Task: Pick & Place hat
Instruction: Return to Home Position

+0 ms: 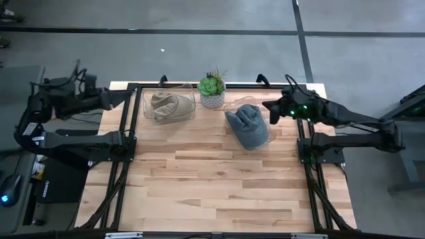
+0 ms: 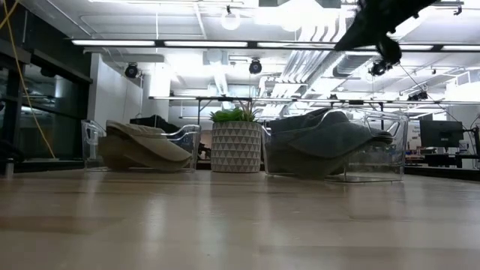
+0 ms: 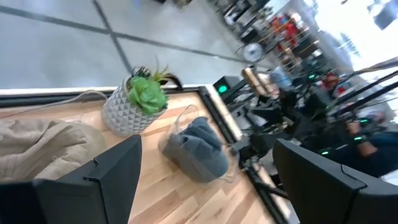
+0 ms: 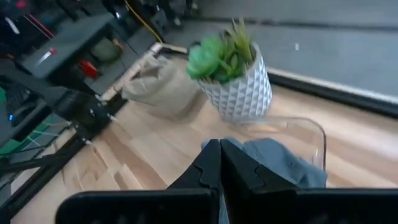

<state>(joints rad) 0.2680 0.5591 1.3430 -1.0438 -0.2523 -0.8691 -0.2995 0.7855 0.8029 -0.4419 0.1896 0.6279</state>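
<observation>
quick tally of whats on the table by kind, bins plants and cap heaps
clear bins: 2, left bin and right bin
potted plant: 1
cap heaps: 2, brown heap and blue heap; caps per heap can't be told
total: 5

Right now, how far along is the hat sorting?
Done: brown cap in the left bin, blue caps in the right bin; no hats on the table. In hand: nothing; right gripper shut beside its bin, left gripper open. Left: parking both arms.
</observation>
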